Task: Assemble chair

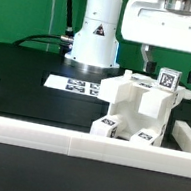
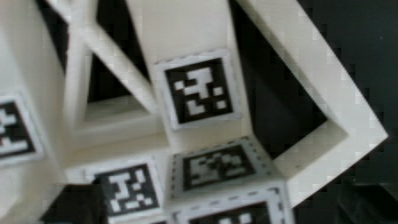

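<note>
table (image 1: 22, 70): black | on it: marker board (image 1: 80, 85), chair (image 1: 141, 112), white rail (image 1: 36, 134)

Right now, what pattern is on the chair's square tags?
Black-and-white blocks; wrist view shows a tag best.

White chair (image 2: 313, 70) bars close up; tags (image 2: 199, 90) face the camera.

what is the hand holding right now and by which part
Nothing, as far as the views show: the hand is open, its fingers standing either side of the tagged top post of the chair, with gaps showing.
</note>
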`<state>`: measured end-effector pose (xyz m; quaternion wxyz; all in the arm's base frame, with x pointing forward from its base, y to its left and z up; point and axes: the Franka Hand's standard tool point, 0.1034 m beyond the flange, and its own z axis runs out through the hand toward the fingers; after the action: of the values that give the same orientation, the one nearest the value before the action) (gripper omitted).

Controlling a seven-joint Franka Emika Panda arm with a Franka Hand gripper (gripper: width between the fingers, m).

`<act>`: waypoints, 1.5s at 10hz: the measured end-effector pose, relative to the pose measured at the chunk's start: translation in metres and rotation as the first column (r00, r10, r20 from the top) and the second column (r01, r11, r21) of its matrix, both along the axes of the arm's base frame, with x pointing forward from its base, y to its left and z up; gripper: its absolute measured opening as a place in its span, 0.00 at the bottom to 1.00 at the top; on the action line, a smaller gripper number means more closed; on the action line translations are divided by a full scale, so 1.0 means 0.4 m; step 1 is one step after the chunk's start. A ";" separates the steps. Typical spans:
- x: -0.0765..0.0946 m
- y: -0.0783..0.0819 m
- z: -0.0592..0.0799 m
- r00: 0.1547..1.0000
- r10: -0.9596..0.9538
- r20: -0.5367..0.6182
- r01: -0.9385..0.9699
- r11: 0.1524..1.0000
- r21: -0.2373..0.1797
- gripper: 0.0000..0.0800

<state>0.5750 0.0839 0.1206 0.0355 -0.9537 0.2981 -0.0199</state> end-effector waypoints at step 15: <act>0.000 -0.003 -0.001 0.965 -0.261 -0.013 0.261 0.965 -0.006 0.36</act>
<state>0.5749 0.0827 0.1202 0.0286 -0.9064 0.4211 -0.0186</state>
